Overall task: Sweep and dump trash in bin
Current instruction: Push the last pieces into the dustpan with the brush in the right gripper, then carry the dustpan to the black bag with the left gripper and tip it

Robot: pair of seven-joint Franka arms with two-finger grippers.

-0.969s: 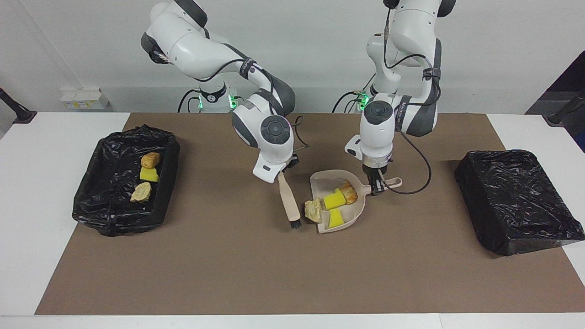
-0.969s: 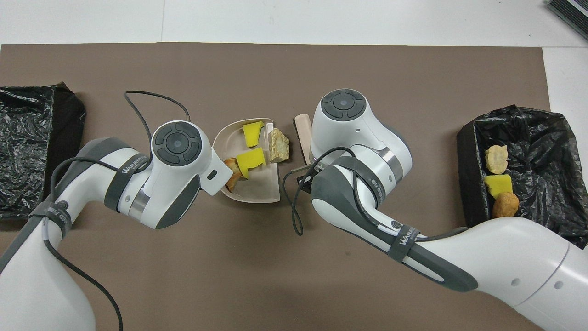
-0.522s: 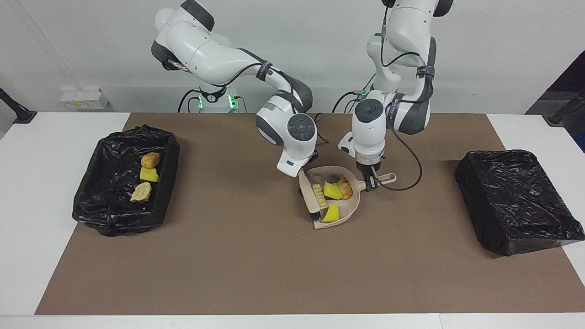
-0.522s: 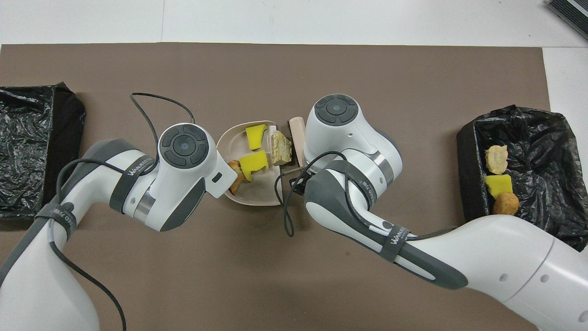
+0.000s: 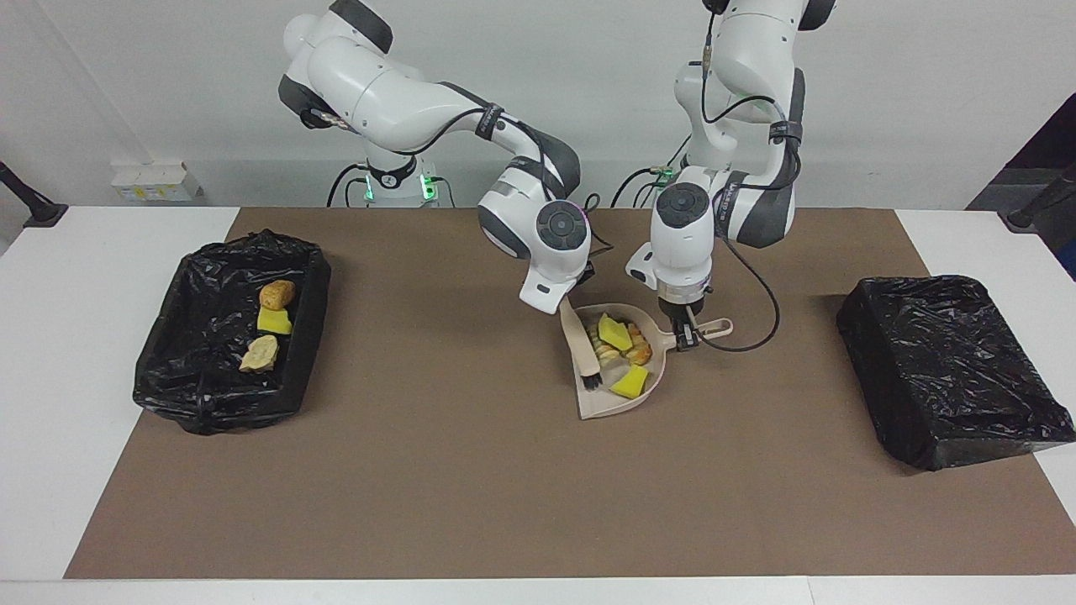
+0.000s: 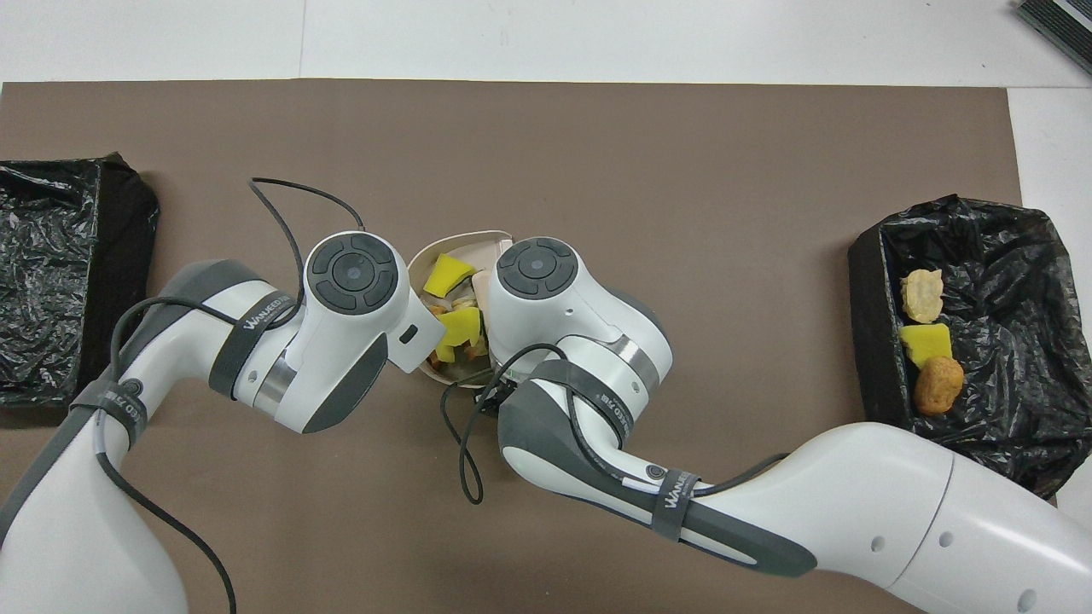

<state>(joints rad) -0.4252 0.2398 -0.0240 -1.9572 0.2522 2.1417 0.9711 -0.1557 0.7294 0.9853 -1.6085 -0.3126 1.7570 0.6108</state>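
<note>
A beige dustpan (image 5: 607, 404) lies mid-table on the brown mat. My left gripper (image 5: 685, 336) is shut on its handle (image 5: 713, 326). My right gripper (image 5: 565, 304) is shut on the beige brush (image 5: 580, 346), whose dark bristles (image 5: 591, 382) reach inside the pan. In the pan lie pieces of trash: two yellow wedges (image 5: 614, 333) (image 5: 630, 382), a pale lump (image 5: 603, 349) and a brownish lump (image 5: 641, 349). From overhead, both wrists hide most of the dustpan (image 6: 465, 246); yellow trash (image 6: 445, 275) shows between them. The bin (image 5: 210, 336) toward the right arm's end holds three more pieces.
In that bin (image 6: 866, 341) are a brown oval lump (image 5: 276, 294), a yellow wedge (image 5: 273, 320) and a beige lump (image 5: 259, 353). A second black-bagged box (image 5: 950, 370) stands at the left arm's end. A loose cable (image 5: 756, 328) loops beside the dustpan handle.
My right arm has swung the brush toward the left arm's end, pushing the pale lump from the dustpan's lip into the pan. The bristles now sit inside it. The left gripper stayed on the handle.
</note>
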